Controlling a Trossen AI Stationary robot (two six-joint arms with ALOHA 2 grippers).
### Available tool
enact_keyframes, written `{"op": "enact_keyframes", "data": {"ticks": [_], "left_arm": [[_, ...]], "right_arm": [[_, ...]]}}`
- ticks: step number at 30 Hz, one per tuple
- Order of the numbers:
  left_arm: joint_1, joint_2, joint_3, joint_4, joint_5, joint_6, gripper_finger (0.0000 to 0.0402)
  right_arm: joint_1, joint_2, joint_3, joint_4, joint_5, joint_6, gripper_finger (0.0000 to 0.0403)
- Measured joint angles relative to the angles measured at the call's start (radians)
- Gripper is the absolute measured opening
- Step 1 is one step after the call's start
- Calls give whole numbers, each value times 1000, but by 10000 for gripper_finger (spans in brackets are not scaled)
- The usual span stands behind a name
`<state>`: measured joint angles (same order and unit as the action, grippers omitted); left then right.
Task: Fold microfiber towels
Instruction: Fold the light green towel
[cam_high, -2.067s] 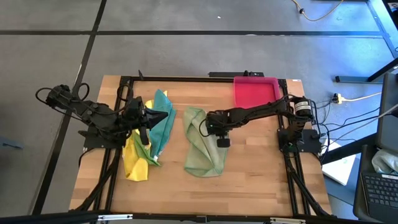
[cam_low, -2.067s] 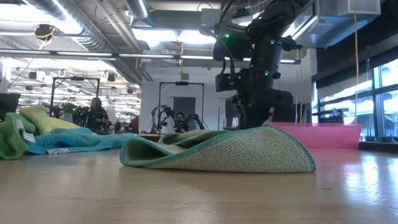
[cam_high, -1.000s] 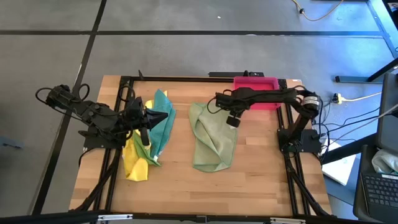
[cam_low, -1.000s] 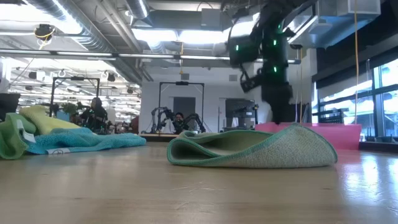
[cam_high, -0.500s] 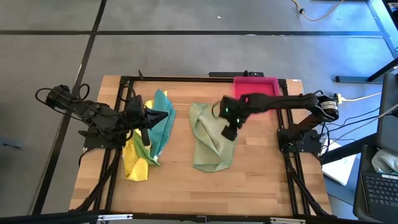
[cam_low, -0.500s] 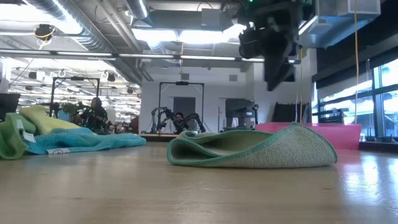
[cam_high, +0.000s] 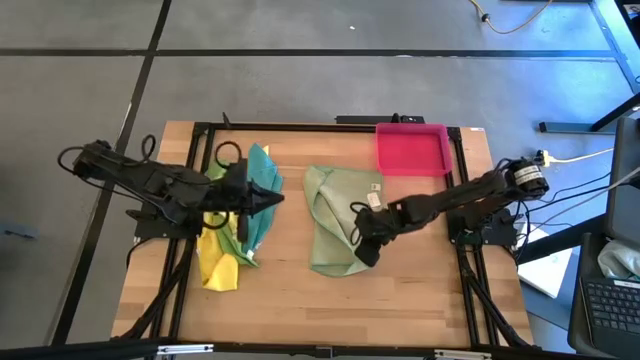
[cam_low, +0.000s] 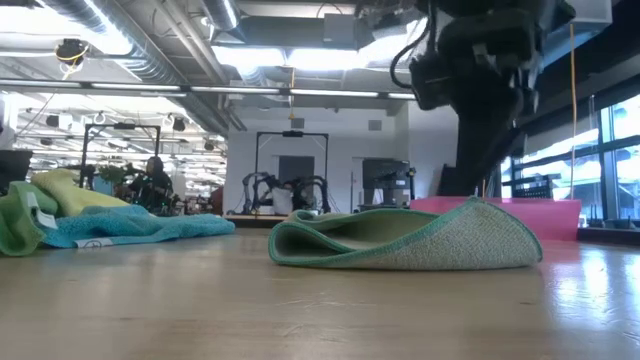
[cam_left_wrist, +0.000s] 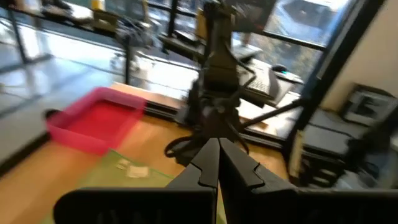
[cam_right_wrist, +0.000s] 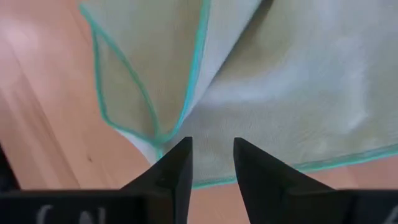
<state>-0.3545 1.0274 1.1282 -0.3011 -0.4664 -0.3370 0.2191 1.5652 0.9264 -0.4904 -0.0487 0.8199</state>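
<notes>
A pale olive green towel (cam_high: 340, 215) lies loosely doubled over at the table's middle, its teal-edged fold (cam_low: 400, 240) resting on the wood. My right gripper (cam_high: 362, 246) hangs open over the towel's near right part, pointing steeply down. Its two fingers stand apart above a teal-hemmed corner (cam_right_wrist: 158, 134), with nothing between them. A heap of a teal towel (cam_high: 262, 185), a bright green towel (cam_high: 236, 236) and a yellow towel (cam_high: 217, 262) lies at the left. My left gripper (cam_high: 272, 199) is shut (cam_left_wrist: 218, 165) and holds nothing, raised over the teal towel and pointing toward the right.
A pink-red tray (cam_high: 410, 148) stands at the far right corner, beyond the olive towel. Bare wood lies along the near edge (cam_high: 330, 310) and between the towel heap and the olive towel. Black frame rails (cam_high: 180, 270) run along both sides of the table.
My right gripper has swung from beside the pink tray toward the near edge, across the olive towel, and has tipped to point more steeply down. My left gripper has shifted a little toward the table's right. The olive towel has shifted a little toward the table's right and changed shape.
</notes>
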Motion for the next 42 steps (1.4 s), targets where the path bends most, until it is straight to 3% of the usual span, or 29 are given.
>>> {"op": "enact_keyframes", "data": {"ticks": [3,7,14,19,27,35,42], "left_arm": [[4,21,0,-4,55,-1,0],[8,48,0,-7,48,-33,0],[21,110,0,0,18,-223,0],[3,148,0,4,65,-299,0],[-32,178,-1,9,64,-382,0],[-32,178,-1,57,50,-417,0],[-20,215,-1,143,82,-365,0]], "right_arm": [[16,28,-42,4,-1,35,117],[20,71,-83,77,6,76,116],[22,155,-84,213,-27,39,116],[79,167,-82,135,-108,-15,116],[207,161,-78,-38,-118,-65,116],[225,139,-78,-113,-121,-28,116],[224,-34,-14,-242,19,-13,116]]}}
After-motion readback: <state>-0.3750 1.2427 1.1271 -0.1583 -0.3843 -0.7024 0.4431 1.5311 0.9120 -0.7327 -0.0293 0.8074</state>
